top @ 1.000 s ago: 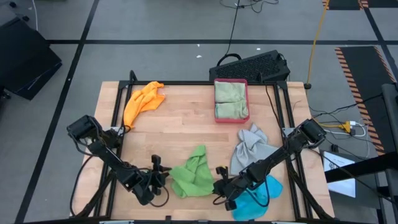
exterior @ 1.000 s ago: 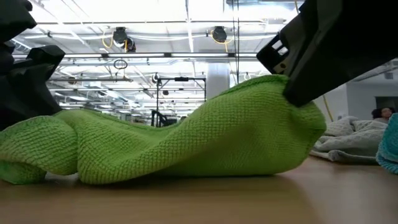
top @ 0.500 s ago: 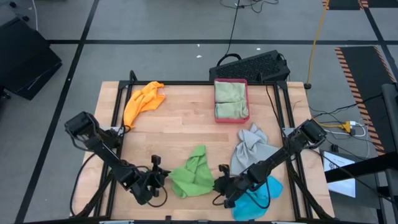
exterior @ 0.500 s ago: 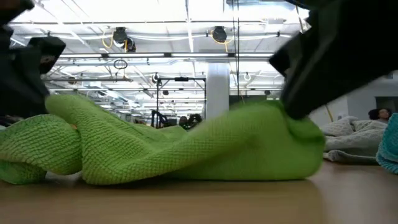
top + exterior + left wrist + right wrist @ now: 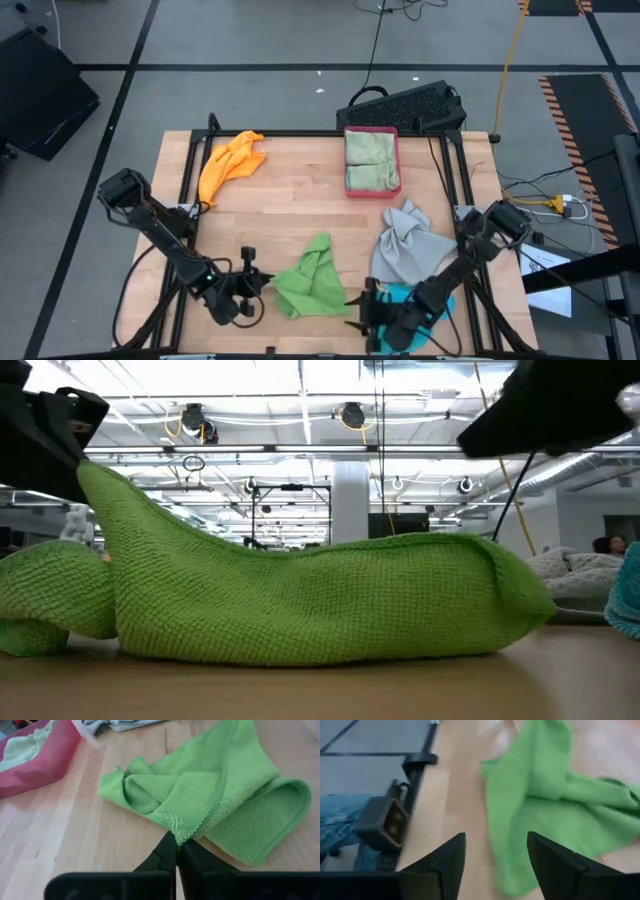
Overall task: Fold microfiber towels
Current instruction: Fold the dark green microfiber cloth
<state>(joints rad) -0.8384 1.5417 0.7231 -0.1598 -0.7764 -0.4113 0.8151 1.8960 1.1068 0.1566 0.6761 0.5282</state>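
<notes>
A bright green towel [image 5: 310, 282] lies crumpled near the table's front edge, its bulk resting on the wood. My left gripper [image 5: 252, 287] is at the towel's left end, shut on it. My right gripper [image 5: 495, 865] stands open just right of the towel, near the front edge, with nothing between its fingers. An orange towel [image 5: 230, 165] lies at the far left and a grey towel [image 5: 405, 245] right of centre. A blue towel [image 5: 425, 300] lies partly under my right arm. My left gripper pinches the green towel's hemmed edge [image 5: 184, 834] at its left end between its two shut fingertips. The fingers come from the table's left, slanting down. That corner [image 5: 98, 485] is raised off the table, and the rest of the towel [image 5: 320, 600] lies slack on the wood.
A pink-red tray [image 5: 372, 132] holding pale sage towels [image 5: 370, 160] stands at the far edge, with a black case [image 5: 405, 105] behind it. Black frame rails [image 5: 185, 190] run along the table's sides. Bare wood lies between the tray and the green towel.
My right gripper has opened, let go of the green towel's right end and drawn back up and toward the near edge. That end has dropped flat on the table. My left gripper has shut on the towel's left edge and raised that corner.
</notes>
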